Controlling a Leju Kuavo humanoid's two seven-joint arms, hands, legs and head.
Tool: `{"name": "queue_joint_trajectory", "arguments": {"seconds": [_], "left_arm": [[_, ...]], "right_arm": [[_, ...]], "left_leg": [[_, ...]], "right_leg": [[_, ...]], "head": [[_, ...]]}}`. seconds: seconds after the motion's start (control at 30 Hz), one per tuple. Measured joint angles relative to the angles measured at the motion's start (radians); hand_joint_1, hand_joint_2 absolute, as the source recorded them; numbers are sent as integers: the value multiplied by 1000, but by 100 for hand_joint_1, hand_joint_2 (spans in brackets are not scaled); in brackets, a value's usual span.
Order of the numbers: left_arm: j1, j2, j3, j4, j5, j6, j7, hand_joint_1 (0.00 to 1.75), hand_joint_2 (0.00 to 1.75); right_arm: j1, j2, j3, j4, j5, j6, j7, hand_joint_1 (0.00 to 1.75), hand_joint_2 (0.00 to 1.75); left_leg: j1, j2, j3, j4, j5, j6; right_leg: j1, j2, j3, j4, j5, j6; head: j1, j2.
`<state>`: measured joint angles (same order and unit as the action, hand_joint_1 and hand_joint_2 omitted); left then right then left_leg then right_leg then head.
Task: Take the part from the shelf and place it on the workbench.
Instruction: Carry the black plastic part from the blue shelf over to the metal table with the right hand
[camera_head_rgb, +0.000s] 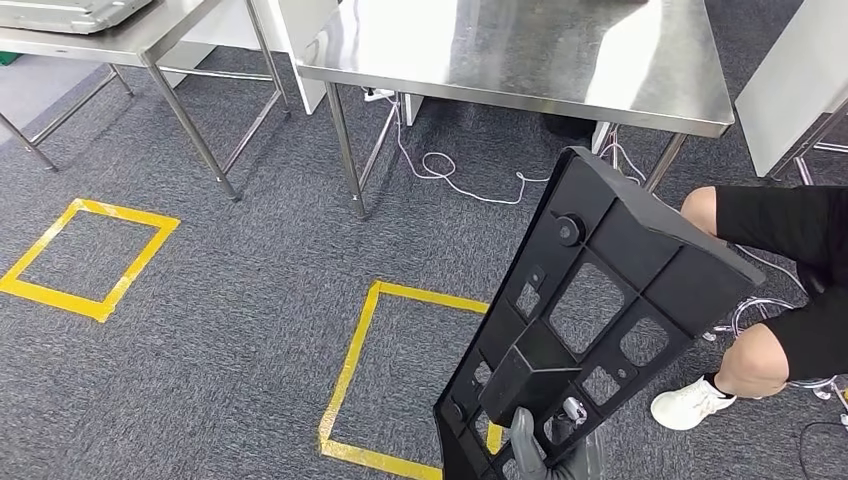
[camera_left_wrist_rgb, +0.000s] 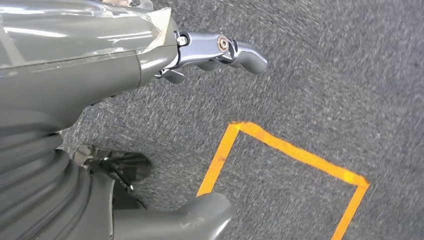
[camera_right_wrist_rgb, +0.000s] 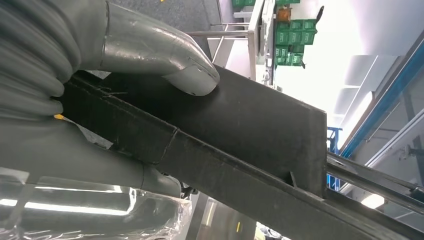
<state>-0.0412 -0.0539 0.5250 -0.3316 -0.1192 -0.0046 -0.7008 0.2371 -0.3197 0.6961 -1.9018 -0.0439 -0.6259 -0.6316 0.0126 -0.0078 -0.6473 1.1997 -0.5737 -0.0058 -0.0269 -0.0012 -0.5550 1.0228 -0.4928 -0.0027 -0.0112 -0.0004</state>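
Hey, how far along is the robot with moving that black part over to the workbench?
Pickup looks done: the right robot hand grips the black part and carries it above the carpet. The left robot hand holds nothing. The steel workbench stands ahead, with the part not on it. Left: close the gap and set the part down there.

open carpet (camera_head_rgb: 250, 290) lies left and ahead; the steel workbench (camera_head_rgb: 520, 60) stands far, a seated person's legs (camera_head_rgb: 770, 290) crowd the right.
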Motion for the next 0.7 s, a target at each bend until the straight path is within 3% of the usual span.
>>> {"name": "queue_joint_trajectory", "arguments": {"seconds": [0.07, 0.1, 0.17, 0.23, 0.33, 0.4, 0.47, 0.53, 0.57, 0.6, 0.63, 0.7], "left_arm": [[6, 0, 0, -1, 1, 5, 0, 0, 175], [8, 0, 0, -1, 1, 6, 0, 0, 175], [9, 1, 0, -4, 0, 7, 0, 0, 175], [7, 2, 0, -6, 0, 7, 0, 0, 175], [4, 4, 0, -8, -5, 6, 0, 0, 175], [3, 5, 0, -8, -8, 6, 0, 0, 175], [1, 6, 0, -8, -9, 5, 0, 0, 175], [-2, 6, 0, -8, -11, 4, 0, 0, 175], [-3, 6, 0, -8, -12, 4, 0, 0, 175], [-3, 7, 0, -8, -13, 4, 0, 0, 175], [-3, 6, 1, -8, -15, 4, 0, 0, 175], [-3, 6, 0, -8, -16, 3, 0, 0, 175]], "right_arm": [[3, 3, -1, 0, 2, 0, 1, 175, 175], [4, 4, -2, 0, 3, 0, 1, 175, 175], [4, 6, -3, 0, 3, 0, 1, 175, 175], [3, 10, -8, 0, 2, 0, 2, 175, 175], [2, 17, -20, 0, 3, 1, 7, 175, 175], [2, 22, -27, -2, 6, 2, 10, 175, 175], [2, 25, -34, -4, 8, 2, 11, 175, 175], [3, 27, -41, -5, 12, 2, 14, 175, 175], [5, 27, -44, -5, 16, 2, 16, 175, 175], [6, 28, -47, -5, 22, 1, 18, 175, 175], [7, 28, -50, -5, 31, -1, 19, 175, 175], [10, 29, -60, -6, 52, -8, 20, 175, 175]], "left_leg": [[1, 0, -61, 94, -21, -2], [1, 0, -69, 93, -5, 0], [0, 1, -31, -9, 68, 9], [-5, 4, 23, -127, 116, 19], [-17, 3, 41, -169, 113, 34], [-15, 2, 57, -186, 116, 48], [-11, 2, 75, -201, 117, 62], [-14, 2, 82, -201, 110, 70], [-15, 1, 86, -201, 106, 71], [-15, 0, 90, -201, 102, 70], [-14, -2, 97, -200, 96, 67], [-14, -6, 112, -199, 83, 59]], "right_leg": [[4, 0, 4, 0, -4, -6], [5, 0, 7, 0, -6, -7], [7, 1, 15, 0, -12, -7], [11, 1, 22, 0, -19, -1], [12, 0, 20, -4, -27, 14], [12, -2, 19, 6, -34, 21], [14, -2, -15, 84, -67, 18], [12, -1, -91, 213, -114, 12], [11, -1, -122, 258, -124, 15], [10, -1, -137, 270, -118, 21], [8, -1, -129, 240, -94, 31], [2, -1, -76, 113, -28, 50]], "head": [[0, 0], [0, 0], [0, 0], [0, 0], [1, 0], [2, 0], [5, 0], [7, 0], [7, 0], [8, 0], [9, 0], [11, 0]]}}
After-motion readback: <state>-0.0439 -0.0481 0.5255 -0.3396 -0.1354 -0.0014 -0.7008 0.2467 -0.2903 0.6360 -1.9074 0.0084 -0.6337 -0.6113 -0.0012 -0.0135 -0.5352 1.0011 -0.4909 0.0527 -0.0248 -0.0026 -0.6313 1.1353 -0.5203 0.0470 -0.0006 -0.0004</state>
